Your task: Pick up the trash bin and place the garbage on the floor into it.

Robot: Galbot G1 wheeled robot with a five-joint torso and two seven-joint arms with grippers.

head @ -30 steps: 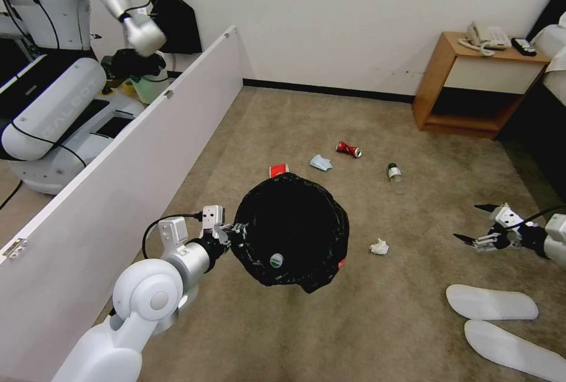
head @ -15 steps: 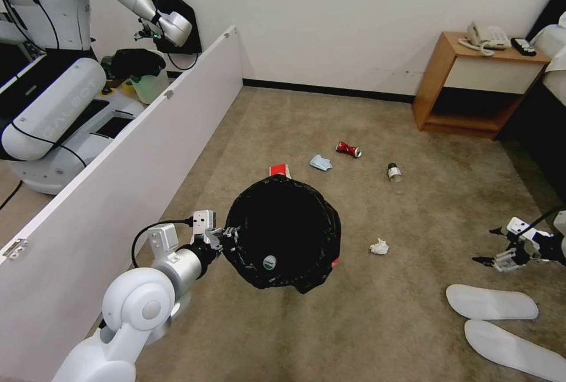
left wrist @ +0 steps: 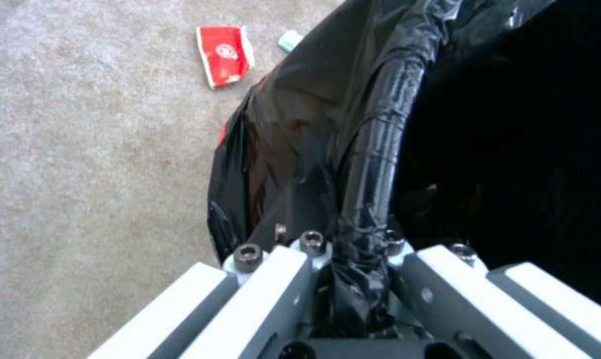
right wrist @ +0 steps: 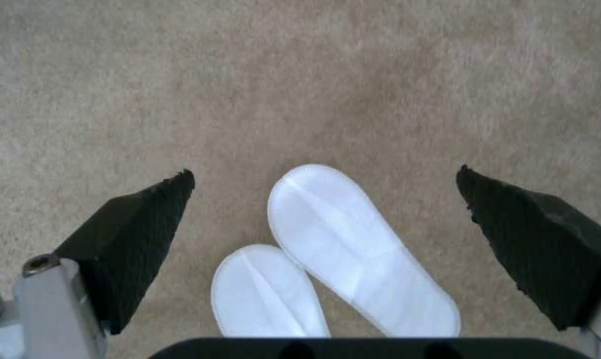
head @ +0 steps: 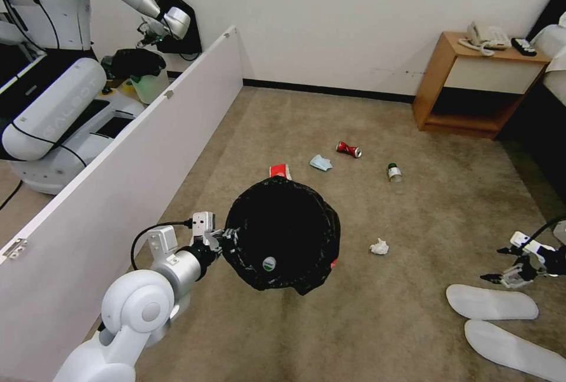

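While our left gripper (head: 231, 239) is clamped on the near-left rim of the trash bin (head: 282, 234), we hold the bin off the floor (head: 295, 335) in the middle of the scene, its black bag (left wrist: 327, 129) pinched between the jaws as the left wrist view shows. A round green-and-white cap or label (head: 269, 263) sits inside the bin near its near edge. Our right gripper (head: 508, 264) hangs at the right side with its jaws spread wide and nothing between them, just above the pair of white slippers (head: 492, 302) that lie side by side on the carpet at the near right; in the right wrist view the slippers (right wrist: 340, 249) appear between the two black fingertips (right wrist: 140, 219). Beyond the bin, the red carton (head: 279, 170) lies just past its far rim, and the left wrist view shows the same carton (left wrist: 225, 54) flat on the carpet. A light-blue face mask (head: 320, 162) lies a little to the right of the carton, a crushed red can (head: 348, 149) farther right and farther off, and a clear bottle (head: 394, 173) right of that. A white tissue wad (head: 379, 247) rests on the carpet between the bin and our right gripper.
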